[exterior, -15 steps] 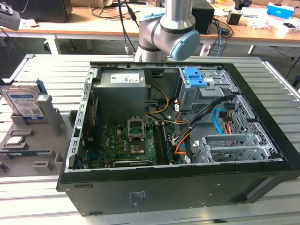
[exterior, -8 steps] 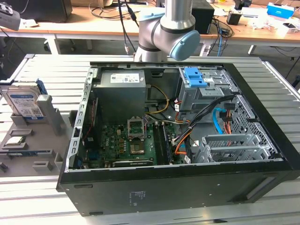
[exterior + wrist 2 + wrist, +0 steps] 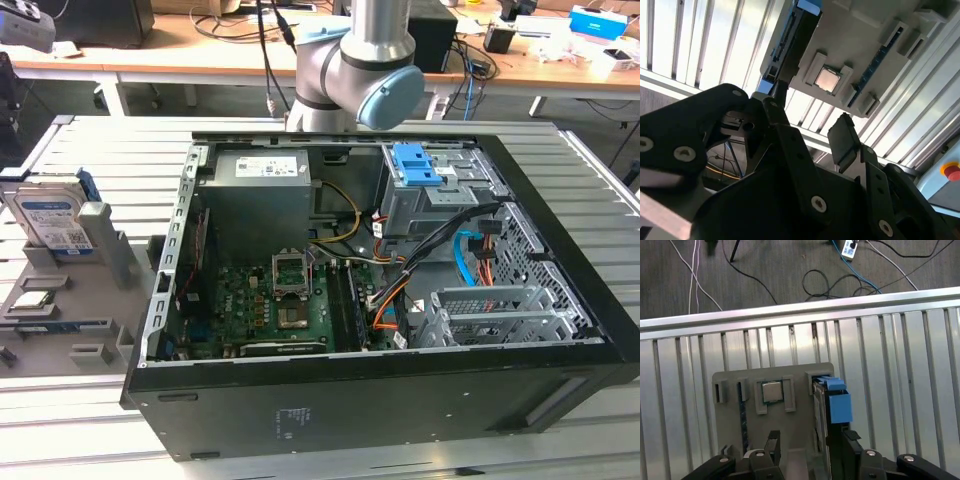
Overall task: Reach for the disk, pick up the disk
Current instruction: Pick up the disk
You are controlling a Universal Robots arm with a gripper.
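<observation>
The disk (image 3: pixel 50 215) is a silver hard drive with a blue-and-white label and a blue side rail. It stands on edge in a slot of the grey holder tray (image 3: pixel 45 335) at the exterior view's left. In the first wrist view the disk (image 3: pixel 829 402) lies just ahead of my gripper (image 3: pixel 810 447), close to one black finger (image 3: pixel 850 440). The other finger (image 3: pixel 772 442) is well apart from it, so the gripper is open and holds nothing. In the second wrist view the disk (image 3: pixel 792 42) shows edge-on beyond the gripper (image 3: pixel 810 117).
A processor chip (image 3: pixel 772 391) and a memory stick (image 3: pixel 743 410) sit in other slots of the tray. An open computer case (image 3: pixel 380 300) stands beside it on the slatted aluminium table (image 3: pixel 890 365). The table edge, floor and cables (image 3: pixel 840 280) lie beyond.
</observation>
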